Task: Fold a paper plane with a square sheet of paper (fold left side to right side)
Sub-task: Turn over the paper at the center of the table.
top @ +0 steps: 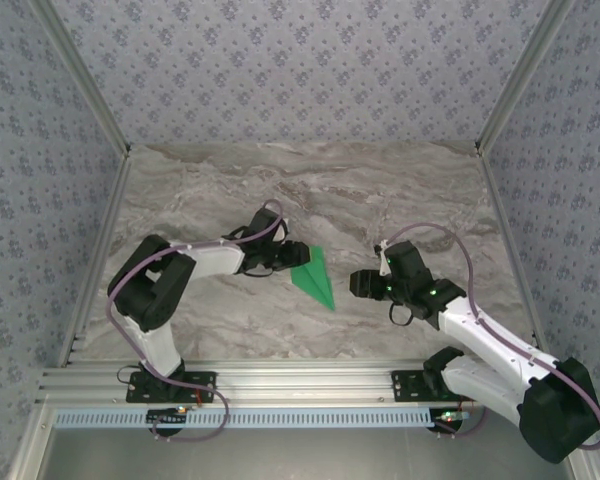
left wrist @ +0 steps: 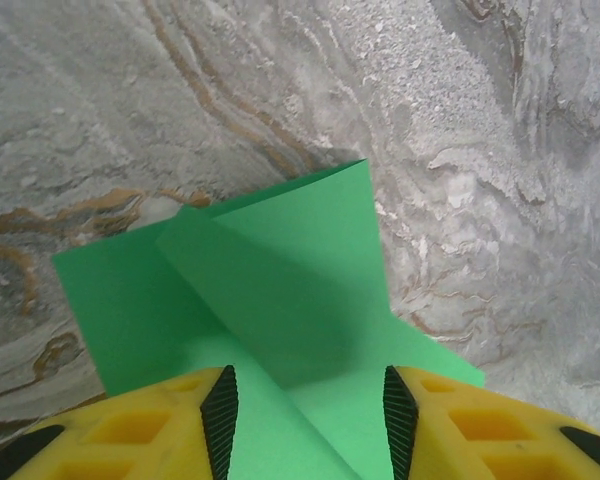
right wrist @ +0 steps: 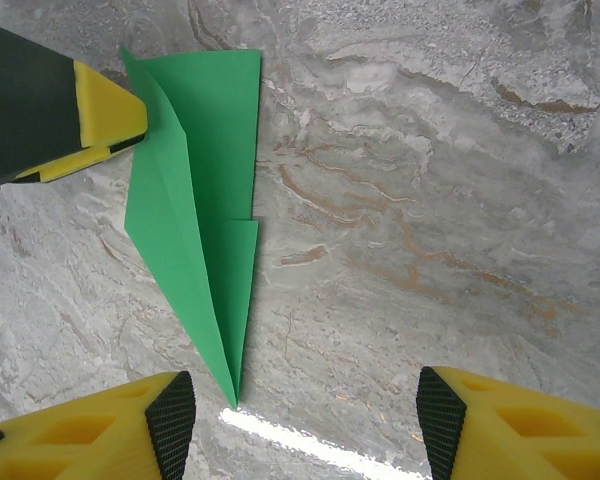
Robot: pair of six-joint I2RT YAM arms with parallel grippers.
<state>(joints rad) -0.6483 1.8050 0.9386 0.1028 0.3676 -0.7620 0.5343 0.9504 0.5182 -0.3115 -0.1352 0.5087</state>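
Paper plane [top: 315,277]: a slim green dart, creased, lying flat on the marbled surface [top: 230,190]. Left of it, the left pincer [top: 295,255] stands half-open over its wide end, clamping nothing. Right of it, the right pincer [top: 358,284] gapes empty. Folding appears nearly complete; final creases may remain.

Top external view: fixed high behind the arm bases [top: 170,385], looking down and forward across the whole worktop [top: 380,200]. Left wrist view: very close, low over the paper plane [left wrist: 280,290]. Right wrist view: farther back, apparently tilted steeply downward. All three views share the plane. The right wrist view also takes in the left end effector [right wrist: 130,135].
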